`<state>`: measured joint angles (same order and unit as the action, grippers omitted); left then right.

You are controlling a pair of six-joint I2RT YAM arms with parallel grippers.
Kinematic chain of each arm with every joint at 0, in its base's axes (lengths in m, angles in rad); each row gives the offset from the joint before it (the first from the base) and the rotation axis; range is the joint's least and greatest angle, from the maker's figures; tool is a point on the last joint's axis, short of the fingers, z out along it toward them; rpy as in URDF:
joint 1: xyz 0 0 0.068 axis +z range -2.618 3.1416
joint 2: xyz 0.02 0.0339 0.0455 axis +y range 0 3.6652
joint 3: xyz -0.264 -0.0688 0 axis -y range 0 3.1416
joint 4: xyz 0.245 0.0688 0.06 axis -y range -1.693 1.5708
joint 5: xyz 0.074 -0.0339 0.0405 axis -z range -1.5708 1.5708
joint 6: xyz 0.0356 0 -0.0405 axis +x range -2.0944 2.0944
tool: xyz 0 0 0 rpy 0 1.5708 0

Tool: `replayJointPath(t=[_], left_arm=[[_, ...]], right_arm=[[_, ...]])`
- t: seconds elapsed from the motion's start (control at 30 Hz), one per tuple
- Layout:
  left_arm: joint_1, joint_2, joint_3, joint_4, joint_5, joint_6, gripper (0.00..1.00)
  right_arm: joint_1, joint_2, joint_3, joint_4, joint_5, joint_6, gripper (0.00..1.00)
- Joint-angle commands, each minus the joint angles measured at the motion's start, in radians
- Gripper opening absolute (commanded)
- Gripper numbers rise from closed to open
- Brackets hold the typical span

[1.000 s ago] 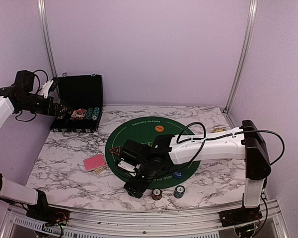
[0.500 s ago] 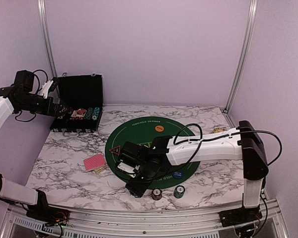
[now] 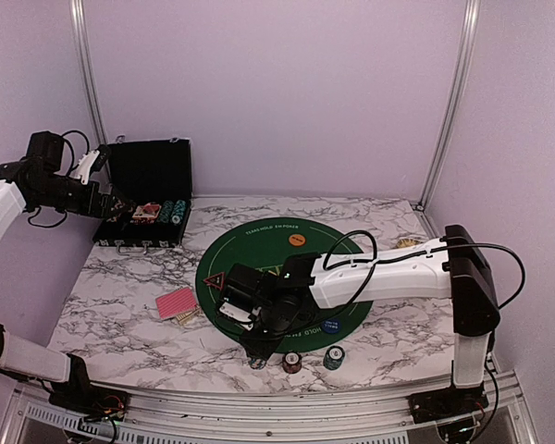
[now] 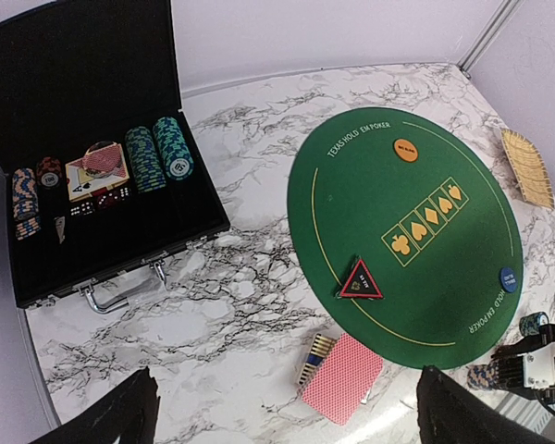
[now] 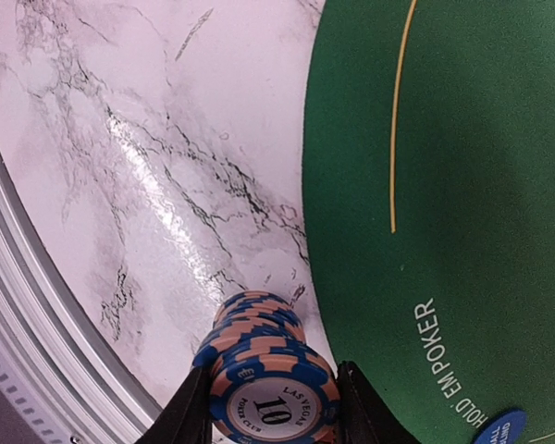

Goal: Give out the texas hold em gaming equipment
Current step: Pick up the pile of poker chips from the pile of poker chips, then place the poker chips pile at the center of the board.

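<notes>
At the bottom of the right wrist view, a blue-and-orange chip stack [image 5: 259, 344] is gripped by the right end effector [image 5: 273, 412]. Its fingers [image 5: 187, 416] are set against both sides of the stack, and the top chip is marked 10. The stack stands on the marble worktop [image 5: 120, 185], just off the rim of the green mat [image 5: 462, 185].

In the top view, low and centre, red chips [image 3: 292, 362] and teal chips [image 3: 333, 357] are seen on the worktop just right of that end effector. A blue button [image 3: 331, 326] lies on the mat just above them.

At the mat's left rim a triangle marker [image 3: 213, 280] is laid. Left of it, off the mat, red cards [image 3: 176, 302] are seen partly over a tan slatted piece [image 3: 191, 315]. Higher in the frame, an orange button [image 3: 298, 239] rests on the far part of the mat.

At the upper left an open black case [image 3: 148, 176] is placed, with more teal chips [image 4: 157, 153] and other pieces stored inside. The left end effector [image 4: 285, 384] is held above the worktop near the case. Its fingers [image 4: 120, 416] are spread wide, and nothing is held between them.
</notes>
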<state>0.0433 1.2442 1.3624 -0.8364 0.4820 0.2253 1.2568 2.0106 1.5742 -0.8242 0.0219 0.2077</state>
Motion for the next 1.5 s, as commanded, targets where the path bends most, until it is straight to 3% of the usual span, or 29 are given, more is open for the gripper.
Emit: replayJointPath(t=[0.0, 0.5, 0.93, 1.47], left_arm=[[0.004, -0.022, 0.025, -0.020, 0.018, 0.008, 0.99], [0.003, -0.036, 0.018, -0.020, 0.017, 0.012, 0.99], [0.004, -0.048, 0.008, -0.021, 0.018, 0.019, 0.99], [0.003, -0.033, 0.000, -0.021, 0.031, 0.027, 0.99]], right_arm=[[0.004, -0.016, 0.055, -0.020, 0.029, 0.001, 0.35], [-0.029, 0.003, 0.192, -0.063, 0.039, -0.004, 0.25], [-0.149, 0.288, 0.506, -0.038, 0.053, -0.016, 0.25], [-0.204, 0.478, 0.636, 0.043, 0.014, 0.015, 0.25]])
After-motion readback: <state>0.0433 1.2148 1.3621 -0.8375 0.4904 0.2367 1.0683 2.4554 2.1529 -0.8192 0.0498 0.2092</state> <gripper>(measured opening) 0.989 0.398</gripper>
